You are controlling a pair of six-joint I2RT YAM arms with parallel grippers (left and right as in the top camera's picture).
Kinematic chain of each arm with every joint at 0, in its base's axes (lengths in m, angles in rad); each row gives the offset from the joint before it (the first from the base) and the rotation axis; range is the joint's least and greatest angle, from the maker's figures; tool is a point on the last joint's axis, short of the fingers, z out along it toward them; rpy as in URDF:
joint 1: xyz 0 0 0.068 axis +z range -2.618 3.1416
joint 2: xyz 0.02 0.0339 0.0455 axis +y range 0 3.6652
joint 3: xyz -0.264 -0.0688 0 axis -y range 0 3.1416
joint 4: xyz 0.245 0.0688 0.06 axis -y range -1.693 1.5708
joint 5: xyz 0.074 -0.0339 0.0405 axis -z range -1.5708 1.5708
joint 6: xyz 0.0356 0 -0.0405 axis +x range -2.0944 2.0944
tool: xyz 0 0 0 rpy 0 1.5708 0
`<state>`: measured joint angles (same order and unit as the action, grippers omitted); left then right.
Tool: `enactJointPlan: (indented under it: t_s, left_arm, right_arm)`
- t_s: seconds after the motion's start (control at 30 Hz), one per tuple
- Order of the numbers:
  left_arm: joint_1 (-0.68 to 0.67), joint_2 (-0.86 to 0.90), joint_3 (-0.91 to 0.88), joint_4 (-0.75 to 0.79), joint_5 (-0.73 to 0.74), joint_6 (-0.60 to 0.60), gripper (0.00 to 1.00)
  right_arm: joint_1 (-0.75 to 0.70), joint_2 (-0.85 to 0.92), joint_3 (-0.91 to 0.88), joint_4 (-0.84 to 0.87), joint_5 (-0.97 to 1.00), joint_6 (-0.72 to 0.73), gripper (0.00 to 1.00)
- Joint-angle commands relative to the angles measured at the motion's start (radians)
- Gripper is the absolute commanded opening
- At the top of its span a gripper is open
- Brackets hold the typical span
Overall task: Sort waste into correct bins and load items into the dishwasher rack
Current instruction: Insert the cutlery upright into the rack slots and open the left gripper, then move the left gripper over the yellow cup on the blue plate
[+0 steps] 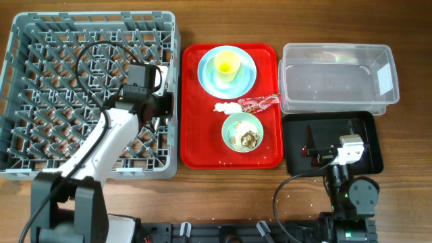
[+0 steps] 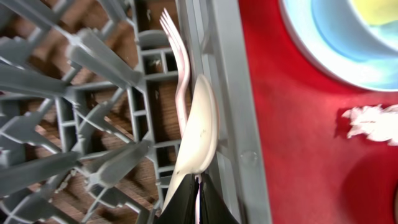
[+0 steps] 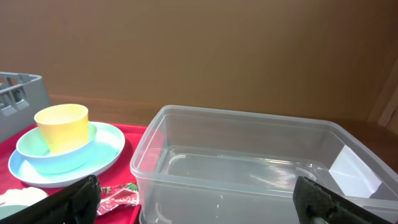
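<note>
The left gripper [image 2: 198,208] was pinching the spoon [image 2: 200,127] by its handle at the bottom centre of its wrist view. The fork [image 2: 179,68] lay against the spoon, just inside the rack's [image 2: 227,93] right wall. The right gripper [image 3: 199,202] stood spread wide over the black tray [image 1: 368,128] at lower right of the overhead view, facing the tub [image 3: 249,168].
</note>
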<state>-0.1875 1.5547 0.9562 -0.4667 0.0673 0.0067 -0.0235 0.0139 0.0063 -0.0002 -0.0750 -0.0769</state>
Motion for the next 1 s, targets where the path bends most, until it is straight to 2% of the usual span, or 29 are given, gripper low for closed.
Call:
enactJointPlan:
  t_s: [0.0, 0.23, 0.63, 0.8, 0.93, 0.97]
  left_arm:
    - [0.005, 0.053, -0.006, 0.012, 0.022, 0.019, 0.04]
    - [0.005, 0.056, -0.006, 0.100, 0.010, 0.011, 0.04]
    - [0.005, 0.112, -0.006, 0.111, -0.016, -0.012, 0.04]
    - [0.005, -0.077, 0.021, 0.116, -0.016, -0.103, 0.05]
    - [0.003, -0.302, 0.022, 0.098, -0.014, -0.186, 0.12]
    - [-0.002, -0.350, 0.022, 0.083, -0.004, -0.233, 0.20]
  right_arm:
    - [-0.006, -0.005, -0.001, 0.003, -0.001, 0.000, 1.00]
    - [-0.006, -0.005, -0.001, 0.003, -0.001, 0.000, 1.00]
    - [-0.006, -0.005, -0.001, 0.003, -0.001, 0.001, 1.00]
    - [-0.006, -0.005, -0.001, 0.003, -0.001, 0.000, 1.00]
    - [-0.006, -0.005, -0.001, 0.003, -0.001, 0.000, 1.00]
    - [-0.006, -0.005, -0.001, 0.003, -0.001, 0.001, 1.00]
